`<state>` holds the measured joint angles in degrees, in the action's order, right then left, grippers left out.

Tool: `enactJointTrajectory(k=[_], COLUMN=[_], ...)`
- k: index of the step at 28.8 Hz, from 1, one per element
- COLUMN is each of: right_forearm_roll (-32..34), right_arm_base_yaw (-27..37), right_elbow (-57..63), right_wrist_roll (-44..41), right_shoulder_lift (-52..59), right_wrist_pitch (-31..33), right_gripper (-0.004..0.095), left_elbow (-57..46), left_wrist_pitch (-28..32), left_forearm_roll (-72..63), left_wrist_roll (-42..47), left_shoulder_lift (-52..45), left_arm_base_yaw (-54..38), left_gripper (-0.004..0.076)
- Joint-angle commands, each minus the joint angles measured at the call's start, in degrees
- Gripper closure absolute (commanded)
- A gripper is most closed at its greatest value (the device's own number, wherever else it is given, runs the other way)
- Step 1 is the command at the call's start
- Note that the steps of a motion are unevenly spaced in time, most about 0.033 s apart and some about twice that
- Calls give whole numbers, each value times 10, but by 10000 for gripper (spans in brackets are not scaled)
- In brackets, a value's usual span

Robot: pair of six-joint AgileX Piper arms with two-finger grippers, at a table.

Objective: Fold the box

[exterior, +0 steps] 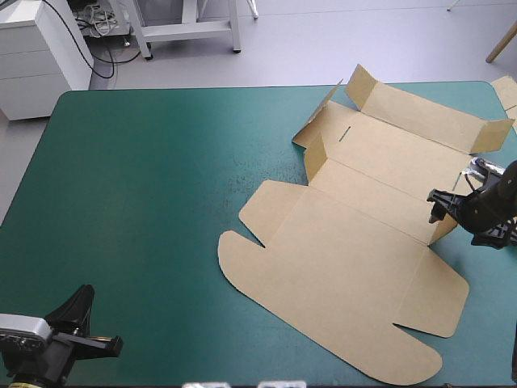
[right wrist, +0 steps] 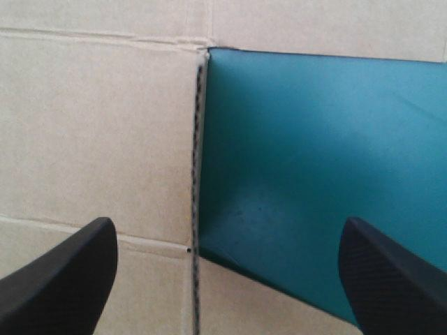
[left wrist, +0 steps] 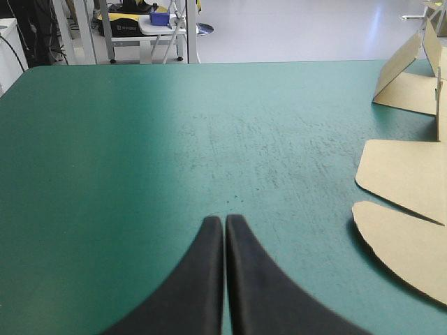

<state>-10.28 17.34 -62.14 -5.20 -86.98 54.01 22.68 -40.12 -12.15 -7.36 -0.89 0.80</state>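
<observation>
Box (exterior: 355, 242) comes first for us: a cut brown sheet lying open on the right half of the table (exterior: 145, 202), reaching from near the far edge almost to the near one. Most of it lies flat on the teal-green cover, with its rounded flaps toward the near side. At the far side a long flap (exterior: 420, 117) is tilted up, and a small tab (exterior: 315, 155) stands up on the sheet's left side. We find the right gripper (right wrist: 227, 230) at the box's right edge, its black fingers spread wide and holding nothing. Between them a cut edge of board runs ahead, with board on one side and bare cover on the other. We cannot tell whether the fingers touch the sheet. The left gripper (left wrist: 225, 222) is at the table's near left corner, well apart from the box, its fingers pressed together in one point over bare cover. More board (exterior: 506, 93) shows at the far right corner.
</observation>
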Motion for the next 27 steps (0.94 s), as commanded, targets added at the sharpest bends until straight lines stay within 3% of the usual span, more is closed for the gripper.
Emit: enactJointTrajectory(k=[1,3,6,13,22,27], right_forearm_roll=[-6,-10,-11,-38,-101,-98], right_arm_base_yaw=[3,3,3,3,-14,-103], right_elbow=[-19,-19,-19,-20,-43,-135], right_wrist_roll=[9,9,9,22,109,193], right_shoulder_lift=[15,15,12,-15,-25,-37], right_wrist_pitch=[-42,-55,-64,-58,-20,24], right_gripper=[118,152,291,920,920,920], left_elbow=[12,12,12,12,12,12], left_wrist_pitch=[45,45,45,45,45,45], left_forearm_roll=[-10,-10,-10,-10,-10,-10], left_wrist_roll=[1,1,1,1,1,1], left_shoulder_lift=[-7,-7,-7,-7,-7,-7], left_arm_base_yaw=[0,0,0,0,0,0], left_gripper=[731,732,731,731,731,731])
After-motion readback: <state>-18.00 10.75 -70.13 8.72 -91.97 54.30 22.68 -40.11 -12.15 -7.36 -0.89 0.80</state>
